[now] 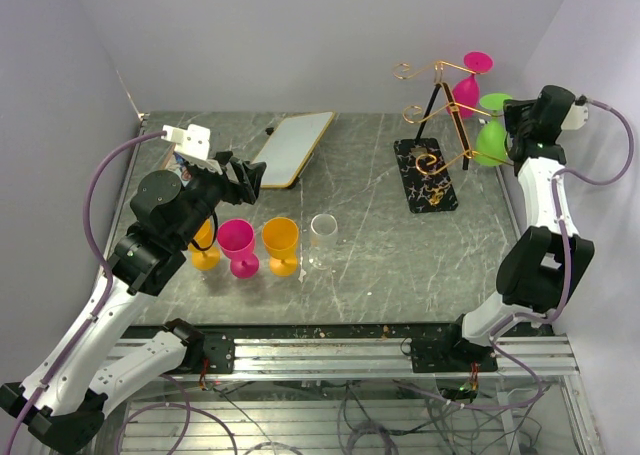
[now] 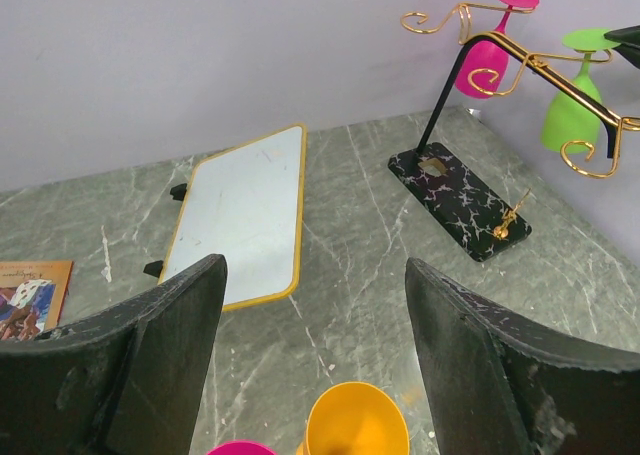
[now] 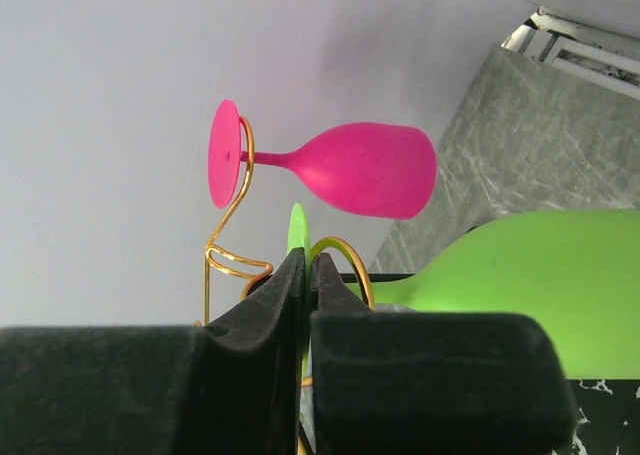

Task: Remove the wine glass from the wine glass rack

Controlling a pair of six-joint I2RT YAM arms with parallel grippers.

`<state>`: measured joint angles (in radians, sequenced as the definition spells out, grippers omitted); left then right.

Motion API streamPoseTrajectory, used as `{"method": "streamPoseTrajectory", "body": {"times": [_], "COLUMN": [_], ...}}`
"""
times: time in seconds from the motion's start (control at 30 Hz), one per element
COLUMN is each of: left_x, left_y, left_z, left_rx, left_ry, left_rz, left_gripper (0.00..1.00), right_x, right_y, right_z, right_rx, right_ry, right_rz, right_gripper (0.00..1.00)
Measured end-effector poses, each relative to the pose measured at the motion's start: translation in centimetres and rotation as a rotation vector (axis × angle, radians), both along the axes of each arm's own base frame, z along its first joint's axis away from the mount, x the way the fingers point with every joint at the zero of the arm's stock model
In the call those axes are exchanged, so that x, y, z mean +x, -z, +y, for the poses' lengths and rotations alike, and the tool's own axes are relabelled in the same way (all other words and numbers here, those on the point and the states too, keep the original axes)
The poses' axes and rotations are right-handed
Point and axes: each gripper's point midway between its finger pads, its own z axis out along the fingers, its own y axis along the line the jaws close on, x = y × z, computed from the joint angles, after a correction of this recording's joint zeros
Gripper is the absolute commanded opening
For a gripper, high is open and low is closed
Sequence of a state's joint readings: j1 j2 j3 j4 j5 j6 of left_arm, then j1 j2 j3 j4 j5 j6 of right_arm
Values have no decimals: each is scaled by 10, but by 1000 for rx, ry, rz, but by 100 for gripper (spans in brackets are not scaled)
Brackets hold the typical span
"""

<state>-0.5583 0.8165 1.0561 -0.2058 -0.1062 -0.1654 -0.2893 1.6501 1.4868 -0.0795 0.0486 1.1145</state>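
Note:
The wine glass rack (image 1: 437, 105) of copper-gold wire stands on a black veined base (image 1: 425, 175) at the back right. A pink wine glass (image 1: 468, 87) and a green wine glass (image 1: 490, 140) hang upside down from it. My right gripper (image 1: 508, 117) is at the rack's right side. In the right wrist view it (image 3: 308, 275) is shut on the green glass's thin foot disc (image 3: 297, 230), next to the wire arm (image 3: 345, 260); the green bowl (image 3: 520, 285) lies to the right and the pink glass (image 3: 365, 170) above. My left gripper (image 2: 315, 275) is open and empty above an orange glass (image 2: 355, 425).
On the table's left stand an orange glass (image 1: 205, 247), a pink glass (image 1: 238, 245), another orange glass (image 1: 281, 243) and a clear glass (image 1: 323, 237). A yellow-rimmed white board (image 1: 295, 147) lies at the back. A picture book (image 2: 30, 290) lies far left. Walls stand close behind the rack.

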Motion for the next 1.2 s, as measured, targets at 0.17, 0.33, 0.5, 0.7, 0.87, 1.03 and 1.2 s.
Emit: {"method": "streamPoseTrajectory", "body": {"times": [0.17, 0.33, 0.5, 0.7, 0.87, 1.03, 1.2], "left_x": [0, 0, 0, 0, 0, 0, 0], "left_y": [0, 0, 0, 0, 0, 0, 0], "left_z": [0, 0, 0, 0, 0, 0, 0], "left_rx": [0, 0, 0, 0, 0, 0, 0], "left_ry": [2, 2, 2, 2, 2, 2, 2], "left_rz": [0, 0, 0, 0, 0, 0, 0], "left_gripper": [82, 82, 82, 82, 83, 83, 83], "right_x": [-5, -7, -7, -5, -3, -3, -5], "right_y": [-2, 4, 4, -4, -11, -13, -6], "right_z": [0, -3, -5, -3, -2, -3, -5], "right_rx": [-1, 14, 50, 86, 109, 138, 174], "right_ry": [6, 14, 13, -5, -6, 8, 32], "right_rz": [-4, 2, -13, -52, -82, -97, -99], "right_gripper": [0, 0, 0, 0, 0, 0, 0]}}
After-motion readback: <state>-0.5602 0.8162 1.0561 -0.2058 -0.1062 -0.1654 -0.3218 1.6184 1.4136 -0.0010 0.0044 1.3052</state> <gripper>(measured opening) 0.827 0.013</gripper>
